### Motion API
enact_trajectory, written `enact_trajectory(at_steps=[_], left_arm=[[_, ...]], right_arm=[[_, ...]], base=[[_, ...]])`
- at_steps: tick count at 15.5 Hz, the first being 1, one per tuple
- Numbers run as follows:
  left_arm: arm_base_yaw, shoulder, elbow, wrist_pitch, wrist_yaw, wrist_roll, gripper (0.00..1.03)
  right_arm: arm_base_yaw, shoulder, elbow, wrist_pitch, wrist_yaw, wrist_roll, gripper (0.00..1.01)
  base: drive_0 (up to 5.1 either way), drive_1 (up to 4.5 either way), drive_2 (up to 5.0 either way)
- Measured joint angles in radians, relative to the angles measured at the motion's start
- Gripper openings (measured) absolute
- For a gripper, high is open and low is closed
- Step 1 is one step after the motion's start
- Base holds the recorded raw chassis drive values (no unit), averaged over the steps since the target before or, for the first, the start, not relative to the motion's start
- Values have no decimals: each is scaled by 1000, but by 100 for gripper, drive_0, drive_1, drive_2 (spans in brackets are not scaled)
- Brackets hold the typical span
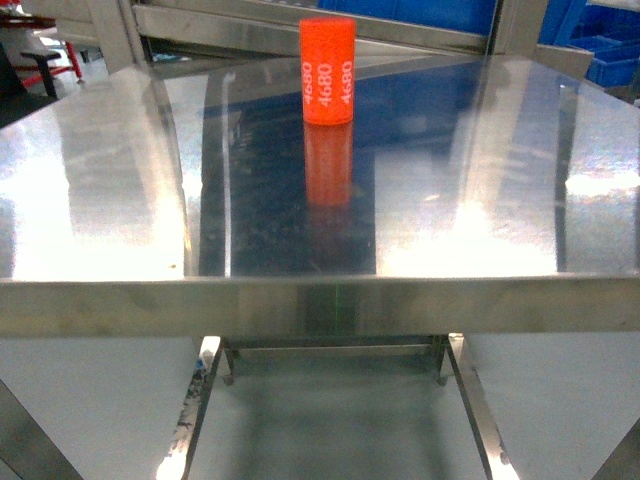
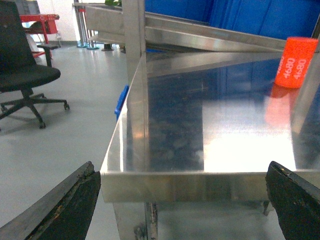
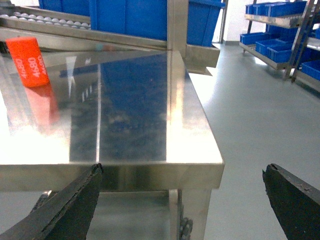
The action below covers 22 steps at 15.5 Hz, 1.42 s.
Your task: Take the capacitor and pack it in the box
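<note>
One capacitor [image 1: 327, 70] stands upright near the middle of the counter [image 1: 480, 190]; both my end effectors, left [image 2: 185, 200] and right [image 3: 182, 200], hang released short of its edge, so I'd reach long and grip low

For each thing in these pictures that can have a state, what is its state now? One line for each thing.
capacitor: upright near the middle of the steel table, not held, printed 4680.
steel table: bare and shiny apart from the capacitor.
left gripper: open, empty, before the table's near edge.
right gripper: open, empty, before the table's near corner.
office chair: unoccupied, on the floor left of the table.
box: not in view.
</note>
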<state>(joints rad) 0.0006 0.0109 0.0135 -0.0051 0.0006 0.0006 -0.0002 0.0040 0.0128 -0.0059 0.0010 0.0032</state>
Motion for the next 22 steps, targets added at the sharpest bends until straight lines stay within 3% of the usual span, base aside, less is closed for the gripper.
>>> enact_trajectory(at_steps=[22], left_arm=[[0,0,0,1,-1,0,98]], right_arm=[[0,0,0,0,0,-1,98]], base=[[0,0,0]])
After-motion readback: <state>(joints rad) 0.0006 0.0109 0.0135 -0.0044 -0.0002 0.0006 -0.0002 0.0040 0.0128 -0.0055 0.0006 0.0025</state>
